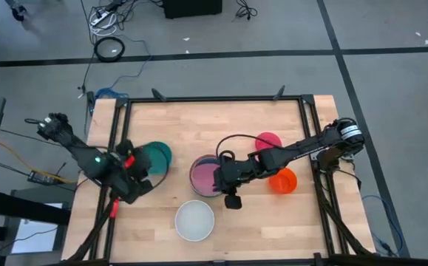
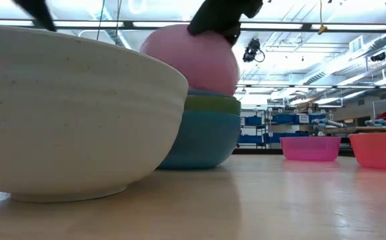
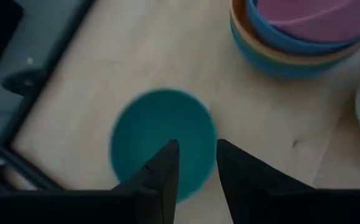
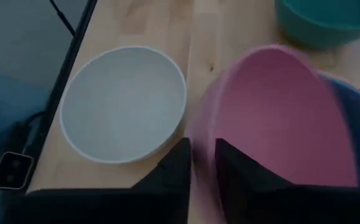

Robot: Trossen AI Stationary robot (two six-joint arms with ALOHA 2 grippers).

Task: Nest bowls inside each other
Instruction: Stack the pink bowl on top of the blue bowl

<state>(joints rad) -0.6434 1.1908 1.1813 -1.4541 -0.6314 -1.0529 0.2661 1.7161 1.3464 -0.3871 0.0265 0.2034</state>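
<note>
A stack of bowls (image 1: 205, 176) stands mid-table: blue at the bottom (image 2: 203, 143), then sage green (image 2: 213, 105). A pink bowl (image 4: 279, 118) leans steeply tilted in its top, with my right gripper (image 4: 203, 155) at its raised rim, fingers a little apart. To the left a teal bowl (image 3: 161, 137) rests on its base on the wood. My left gripper (image 3: 197, 162) hovers open above its near edge, holding nothing. A white bowl (image 1: 195, 220) sits near the front edge. My right gripper has one finger inside and one outside the pink bowl's raised rim (image 4: 203, 134), slanting down from the table's right. A narrow gap shows between the fingers, and I cannot tell whether they touch the rim. The bowl's lower side rests in the stack (image 2: 209, 90).
A magenta bowl (image 1: 267, 139) and an orange bowl (image 1: 282, 181) stand to the right of the stack, under my right arm. The table's black frame rails (image 1: 117, 148) run along the left and right sides. Bare wood lies along the far edge.
</note>
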